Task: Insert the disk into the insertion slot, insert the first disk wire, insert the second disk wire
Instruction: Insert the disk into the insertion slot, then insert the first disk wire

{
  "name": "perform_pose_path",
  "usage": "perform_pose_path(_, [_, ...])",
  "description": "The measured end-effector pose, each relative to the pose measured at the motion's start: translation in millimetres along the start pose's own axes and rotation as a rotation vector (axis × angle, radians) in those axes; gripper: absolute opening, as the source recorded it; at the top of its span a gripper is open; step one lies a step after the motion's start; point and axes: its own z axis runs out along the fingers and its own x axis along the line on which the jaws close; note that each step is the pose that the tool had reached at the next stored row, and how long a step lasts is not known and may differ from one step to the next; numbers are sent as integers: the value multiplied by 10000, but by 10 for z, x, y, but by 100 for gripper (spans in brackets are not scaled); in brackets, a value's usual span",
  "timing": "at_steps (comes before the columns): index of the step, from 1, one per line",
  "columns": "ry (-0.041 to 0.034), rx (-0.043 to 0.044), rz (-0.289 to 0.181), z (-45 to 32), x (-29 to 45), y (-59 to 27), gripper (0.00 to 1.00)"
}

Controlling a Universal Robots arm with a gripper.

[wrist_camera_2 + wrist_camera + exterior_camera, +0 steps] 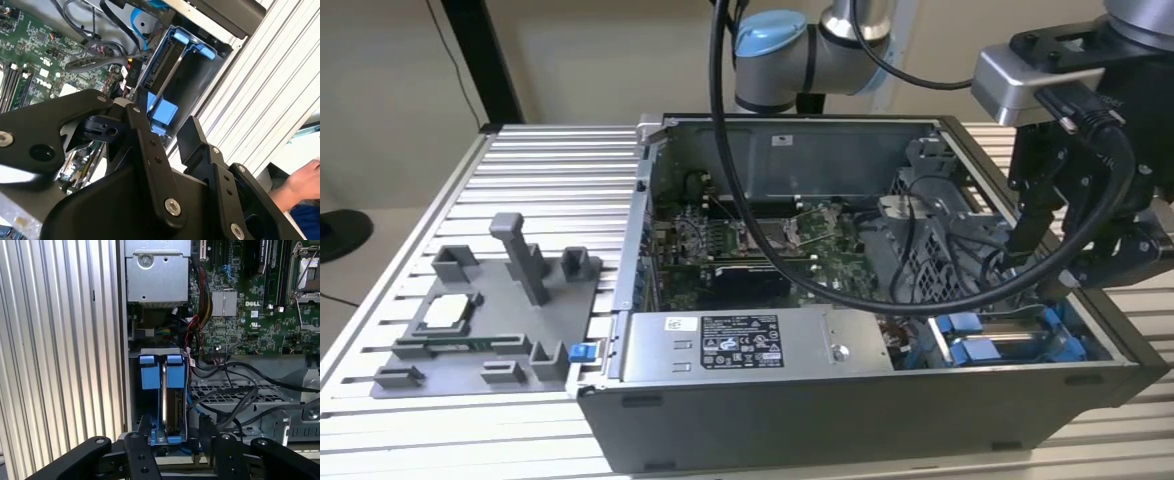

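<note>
- One black two-fingered gripper (175, 424) on a grey and pale blue robot arm (787, 45) hangs over the corner of an open grey computer case (854, 410) at the exterior view's right; its fingers stand apart with nothing between them
- One flat silver metal disk in a bright blue plastic frame (171, 410) sits on edge inside the grey rectangular insertion slot (159, 351), with two blue latch tabs at its end; in both wrist views it lies just beyond the fingertips, not touched by them
- Several black cables (240, 367) and a thin blue cable (190, 402) run just beside the slot; whether any is plugged into the disk cannot be told
- One green circuit board (250, 315) covers the case floor, and a grey perforated metal drive cage (280, 420) lies next to the slot
- One grey metal box with a white printed label (740, 345) sits along the near side of the case in the exterior view
- One ribbed silver aluminium counter (547, 170) carries the case, with a grey plastic fixture (494, 320) beside the case at the exterior view's left
- One person's hand (300, 182) rests past the counter's edge in the second wrist view
</note>
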Motion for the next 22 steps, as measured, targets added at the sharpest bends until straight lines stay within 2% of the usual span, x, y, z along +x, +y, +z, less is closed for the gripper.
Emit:
perform_pose_path(2, [4,-42,0,-1,-1,-4,100])
perform_pose_path(3, [17,-172,5,-1,0,-7,100])
perform_pose_path(6, [59,-681,21,3,-1,-26,100])
perform_pose_path(7, [65,-803,26,4,-1,-34,100])
perform_pose_path(9, [71,-989,32,8,-2,-59,100])
perform_pose_path(10, [73,-1036,34,11,-3,-78,100])
perform_pose_path(13, [76,-1077,34,18,-6,-139,100])
perform_pose_path(17, [79,-1166,22,34,-12,-265,100])
perform_pose_path(22, [79,-1176,18,36,-13,-281,100])
